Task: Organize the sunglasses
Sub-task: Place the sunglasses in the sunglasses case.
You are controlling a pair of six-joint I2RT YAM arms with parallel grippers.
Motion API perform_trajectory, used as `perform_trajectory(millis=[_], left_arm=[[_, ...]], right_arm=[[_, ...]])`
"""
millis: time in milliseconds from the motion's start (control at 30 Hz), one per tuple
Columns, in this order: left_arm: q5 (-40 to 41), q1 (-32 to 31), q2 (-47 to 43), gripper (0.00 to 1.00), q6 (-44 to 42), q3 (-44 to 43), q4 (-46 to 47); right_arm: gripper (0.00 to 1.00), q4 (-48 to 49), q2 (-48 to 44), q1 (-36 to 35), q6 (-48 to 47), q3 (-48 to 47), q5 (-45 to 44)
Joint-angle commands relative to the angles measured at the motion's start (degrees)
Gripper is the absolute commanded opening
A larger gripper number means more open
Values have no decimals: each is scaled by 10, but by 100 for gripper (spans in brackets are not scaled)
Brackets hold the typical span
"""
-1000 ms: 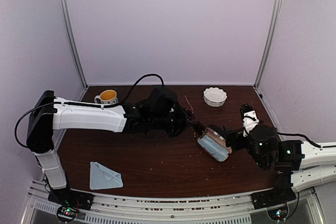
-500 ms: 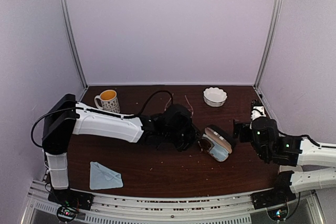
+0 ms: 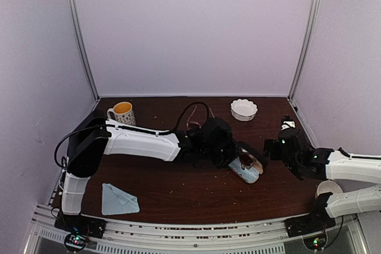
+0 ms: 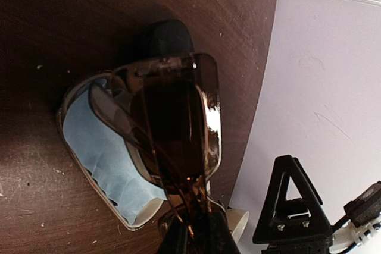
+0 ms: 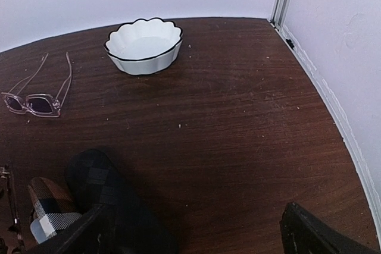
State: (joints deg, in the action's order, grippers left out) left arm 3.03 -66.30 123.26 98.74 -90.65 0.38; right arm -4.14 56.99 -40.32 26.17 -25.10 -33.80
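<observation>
My left gripper is shut on the dark sunglasses, gripping the frame edge-on. It holds them just above the open tan striped case, which has a pale blue lining. In the top view that gripper hangs over the case right of the table's middle. The black case lies just beyond. The pink sunglasses lie arms unfolded on the table, far left of the right wrist view. My right gripper is open and empty, right of the cases.
A white scalloped bowl sits at the back right. A mug with an orange inside stands at the back left. A folded blue cloth lies at the front left. The side wall runs close by my right gripper.
My left arm has carried the dark sunglasses rightward to above the open case. The right gripper has drawn back to the right, away from the case.
</observation>
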Motion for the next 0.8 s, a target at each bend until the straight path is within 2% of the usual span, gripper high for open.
perform_trajectory(millis=[0,167,767], left_arm=[[6,-8,18,0,0,-27,19],[13,-12,20,0,1,-23,12],[-2,-11,73,0,-7,-65,8]], right_arm=[[100,-13,4,31,21,-16,31],[100,-5,-30,51,32,7,39],[100,-13,11,62,34,-12,48]])
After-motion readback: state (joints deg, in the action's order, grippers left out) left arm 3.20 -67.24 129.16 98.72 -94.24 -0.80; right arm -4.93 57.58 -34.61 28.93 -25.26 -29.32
